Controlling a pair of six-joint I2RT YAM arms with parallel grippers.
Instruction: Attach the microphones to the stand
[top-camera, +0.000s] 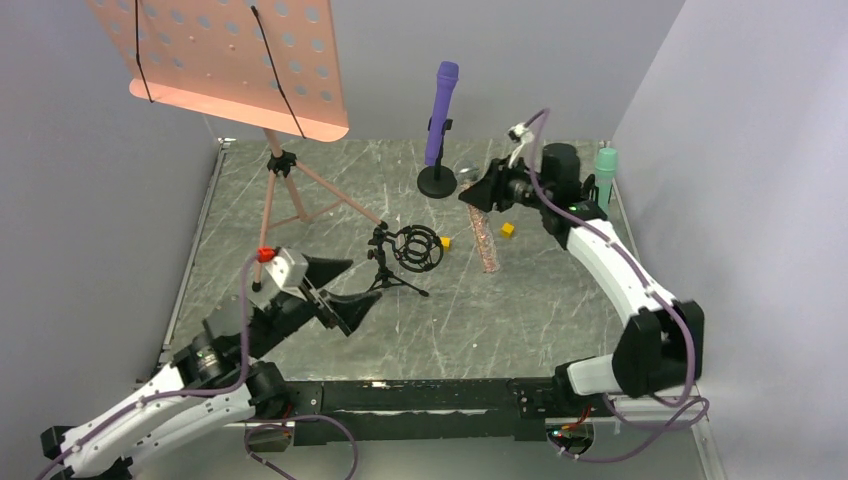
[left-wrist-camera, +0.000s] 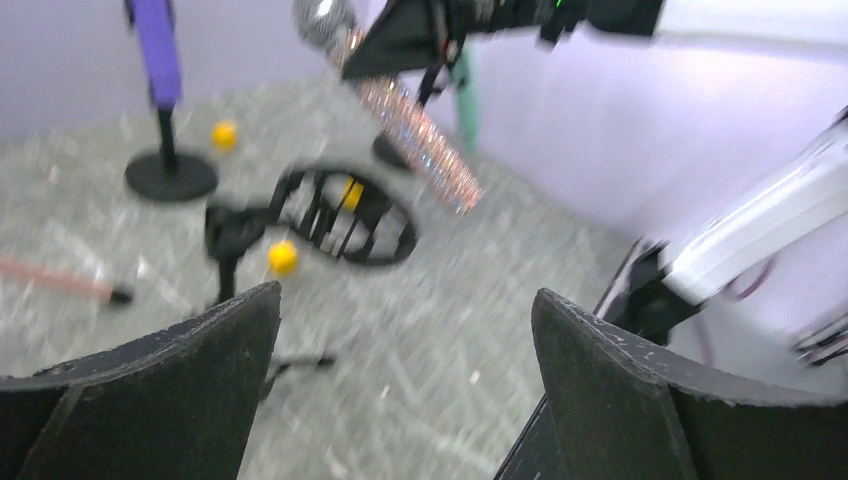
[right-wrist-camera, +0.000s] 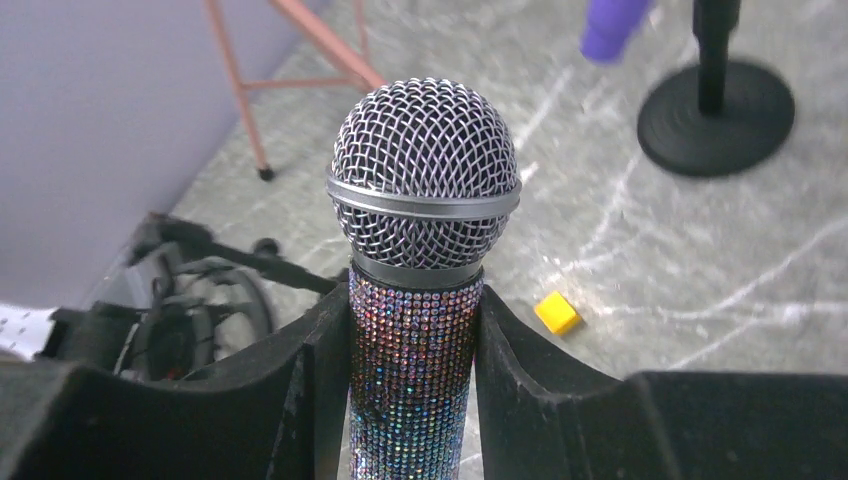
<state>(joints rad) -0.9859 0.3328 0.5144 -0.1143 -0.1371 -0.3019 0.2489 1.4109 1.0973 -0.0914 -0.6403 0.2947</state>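
Note:
My right gripper (top-camera: 479, 193) is shut on the glittery copper microphone (top-camera: 486, 242), just below its silver mesh head (right-wrist-camera: 425, 172). The fingers (right-wrist-camera: 520, 365) press both sides of its body (right-wrist-camera: 415, 380), and it hangs tilted over the table (left-wrist-camera: 420, 135). The purple microphone (top-camera: 443, 108) stands upright in a round-based stand (top-camera: 437, 182) at the back. The mint green microphone (top-camera: 605, 170) stands at the far right, partly behind the right arm. A small black tripod stand with a ring-shaped shock mount (top-camera: 415, 248) sits mid-table. My left gripper (top-camera: 338, 285) is open and holds nothing (left-wrist-camera: 405, 320), near the tripod stand's left.
A pink perforated music stand (top-camera: 240, 60) on a tripod (top-camera: 285, 190) occupies the back left. Small yellow cubes (top-camera: 507, 229) (top-camera: 445, 242) lie by the shock mount, one near the held mic (right-wrist-camera: 557, 312). Grey walls enclose the marbled table (top-camera: 560, 310).

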